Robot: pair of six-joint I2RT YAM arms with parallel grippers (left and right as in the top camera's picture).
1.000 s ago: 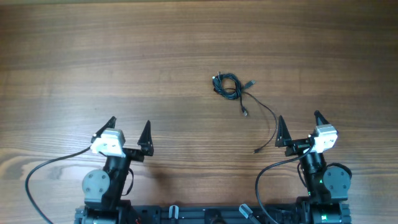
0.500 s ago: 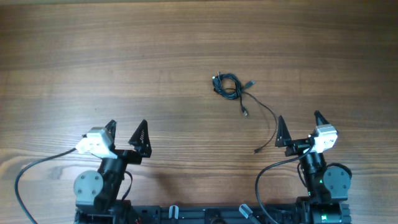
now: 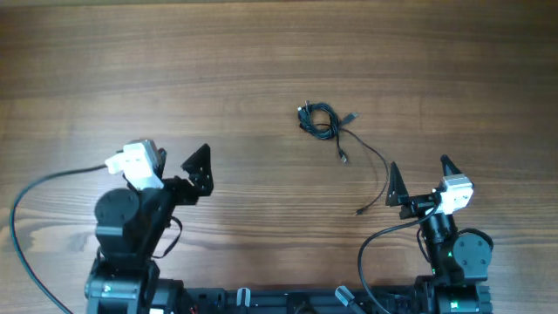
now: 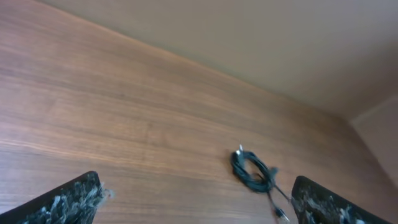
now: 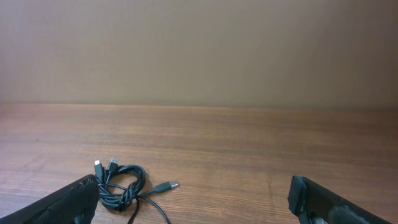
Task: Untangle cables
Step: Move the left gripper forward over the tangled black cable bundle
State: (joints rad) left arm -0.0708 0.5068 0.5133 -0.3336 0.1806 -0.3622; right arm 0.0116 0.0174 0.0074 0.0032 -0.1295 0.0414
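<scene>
The cables (image 3: 321, 120) are thin black cords in a small knotted bunch right of the table's centre, with plug ends sticking out and one strand trailing down to a plug (image 3: 359, 211). The bunch shows in the left wrist view (image 4: 252, 174) and in the right wrist view (image 5: 121, 185). My left gripper (image 3: 179, 166) is open and empty at the left, raised and turned toward the bunch, well away from it. My right gripper (image 3: 420, 179) is open and empty at the lower right, just right of the trailing strand.
The wooden table (image 3: 174, 78) fills the overhead view. A thick black arm wire (image 3: 30, 196) loops at the lower left, another (image 3: 375, 240) at the lower right. A plain wall stands behind the table's far edge (image 5: 199, 104).
My left arm has risen and swung its gripper to the right and up toward the cables. The right arm and the cables have not moved.
</scene>
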